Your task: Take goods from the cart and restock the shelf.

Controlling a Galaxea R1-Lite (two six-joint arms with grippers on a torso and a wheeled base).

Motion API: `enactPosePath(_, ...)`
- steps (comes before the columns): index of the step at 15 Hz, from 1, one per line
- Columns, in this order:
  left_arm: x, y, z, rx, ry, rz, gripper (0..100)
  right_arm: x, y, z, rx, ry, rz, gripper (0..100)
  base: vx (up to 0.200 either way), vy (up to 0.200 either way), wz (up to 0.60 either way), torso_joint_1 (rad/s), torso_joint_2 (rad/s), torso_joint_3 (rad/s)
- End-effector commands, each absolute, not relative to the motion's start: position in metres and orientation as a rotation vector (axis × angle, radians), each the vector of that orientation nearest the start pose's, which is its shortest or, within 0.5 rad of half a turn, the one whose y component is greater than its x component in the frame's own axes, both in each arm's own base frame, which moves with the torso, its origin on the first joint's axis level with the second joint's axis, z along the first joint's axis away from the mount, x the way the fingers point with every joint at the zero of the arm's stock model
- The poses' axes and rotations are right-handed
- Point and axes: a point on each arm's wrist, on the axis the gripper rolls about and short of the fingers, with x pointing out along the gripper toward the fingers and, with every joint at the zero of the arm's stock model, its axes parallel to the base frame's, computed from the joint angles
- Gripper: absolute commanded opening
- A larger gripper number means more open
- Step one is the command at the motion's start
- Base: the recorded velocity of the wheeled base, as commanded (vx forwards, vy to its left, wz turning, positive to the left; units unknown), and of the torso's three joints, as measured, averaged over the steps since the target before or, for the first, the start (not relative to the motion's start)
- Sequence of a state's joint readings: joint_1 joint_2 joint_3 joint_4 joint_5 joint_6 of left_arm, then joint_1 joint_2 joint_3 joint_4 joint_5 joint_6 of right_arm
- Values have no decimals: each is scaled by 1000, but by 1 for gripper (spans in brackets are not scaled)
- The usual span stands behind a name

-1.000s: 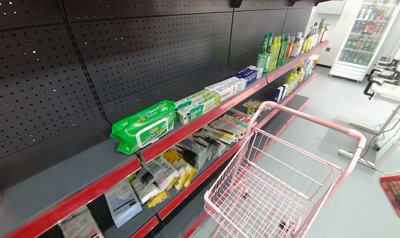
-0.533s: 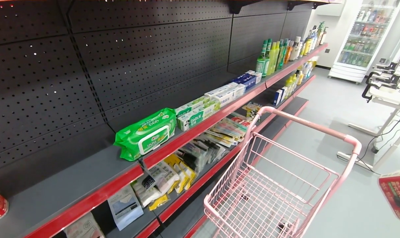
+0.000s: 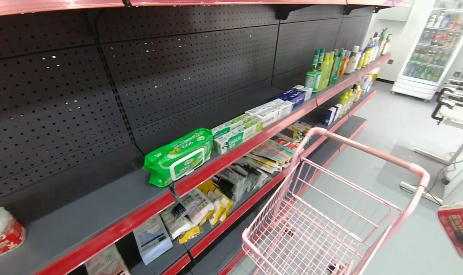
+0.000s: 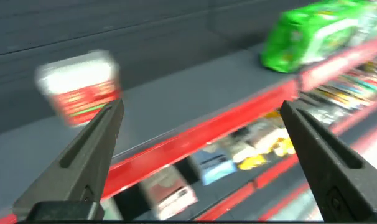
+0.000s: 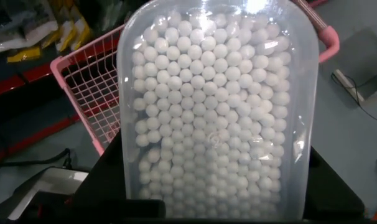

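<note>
Left gripper (image 4: 201, 107): hanging wide open with nothing in it, facing the shelf (image 3: 93, 198) near the red-and-white pack (image 4: 79, 87).
Right gripper (image 5: 216, 186): clamping around a clear tub (image 5: 216, 93) of little white balls with a red label, and carrying it off to the right of the pink cart (image 3: 369, 151).
What's changing: honestly the whole robot is moving. The whole head view is sliding over this last second, so the red-and-white pack is coming properly into sight at the left end of the shelf.
Not changing: the green wipes pack (image 3: 177, 156), the toothpaste boxes (image 3: 235, 135) and the cart are all drifting together in the view, so I'm reading them as sitting put. The tub is hanging in the same corner throughout.
What it's meaning: looks like the robot is turning toward the bare stretch between the red-and-white pack and the wipes.
Tub: I'm guessing it's heading there, since it isn't sitting on the shelf yet.
</note>
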State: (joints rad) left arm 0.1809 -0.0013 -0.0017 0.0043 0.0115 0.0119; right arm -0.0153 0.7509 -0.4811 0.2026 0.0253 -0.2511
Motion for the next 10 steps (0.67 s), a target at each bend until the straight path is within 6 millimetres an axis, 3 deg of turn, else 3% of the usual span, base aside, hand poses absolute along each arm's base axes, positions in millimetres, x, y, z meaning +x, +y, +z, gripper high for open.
enactPosePath(1, -23, -4, 75, 10, 4, 193, 100, 61, 0, 184, -237, 472, 67, 0, 0, 0, 600, 12, 2, 2)
enactPosePath(10, -23, -4, 75, 12, 4, 193, 100, 56, 0, 186, -240, 442, 61, 0, 0, 0, 600, 4, 2, 1)
